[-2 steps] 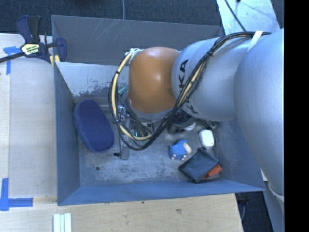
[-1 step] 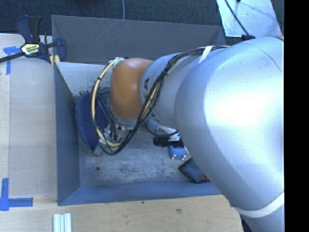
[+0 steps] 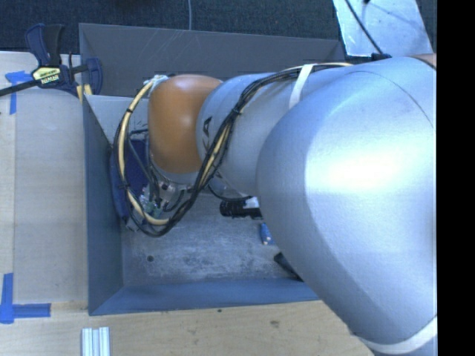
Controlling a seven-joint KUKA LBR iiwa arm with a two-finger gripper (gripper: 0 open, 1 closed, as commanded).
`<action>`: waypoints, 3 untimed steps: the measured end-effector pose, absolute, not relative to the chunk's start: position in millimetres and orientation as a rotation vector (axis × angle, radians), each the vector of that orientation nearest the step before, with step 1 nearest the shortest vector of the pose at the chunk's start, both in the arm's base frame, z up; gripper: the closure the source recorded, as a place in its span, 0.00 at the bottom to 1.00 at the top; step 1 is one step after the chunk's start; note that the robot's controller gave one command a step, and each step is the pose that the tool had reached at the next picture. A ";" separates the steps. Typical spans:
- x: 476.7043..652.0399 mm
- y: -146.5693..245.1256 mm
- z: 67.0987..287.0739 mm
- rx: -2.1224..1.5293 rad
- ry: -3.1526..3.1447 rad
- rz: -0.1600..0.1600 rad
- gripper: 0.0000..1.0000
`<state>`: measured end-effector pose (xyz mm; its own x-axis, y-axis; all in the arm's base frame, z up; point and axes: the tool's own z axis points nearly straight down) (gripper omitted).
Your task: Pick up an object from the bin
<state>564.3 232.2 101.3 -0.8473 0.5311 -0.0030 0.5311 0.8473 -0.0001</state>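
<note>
My gripper [image 3: 159, 194] is low in the bin's left part, beneath the orange wrist cover and a loop of cables. A dark blue thing [image 3: 119, 178] lies against the bin's left wall, right beside the gripper and partly hidden by the cables. To the right of the gripper, a small black object [image 3: 237, 209] rests on the bin floor with a bit of white [image 3: 250, 201] just behind it. A small blue piece [image 3: 264, 234] lies a little nearer the front.
The arm's large silver body covers the right half and back of the bin. A dark object [image 3: 286, 265] pokes out from under the arm near the front wall. Bare grey floor shows at the front left.
</note>
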 end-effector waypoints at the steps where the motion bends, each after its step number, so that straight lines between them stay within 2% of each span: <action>1: 581.2 244.3 99.8 1.408 2.807 0.001 0.00; 2: 602.6 232.8 71.1 1.512 2.762 0.002 0.00; 3: 602.5 234.0 72.6 1.505 2.768 0.003 0.00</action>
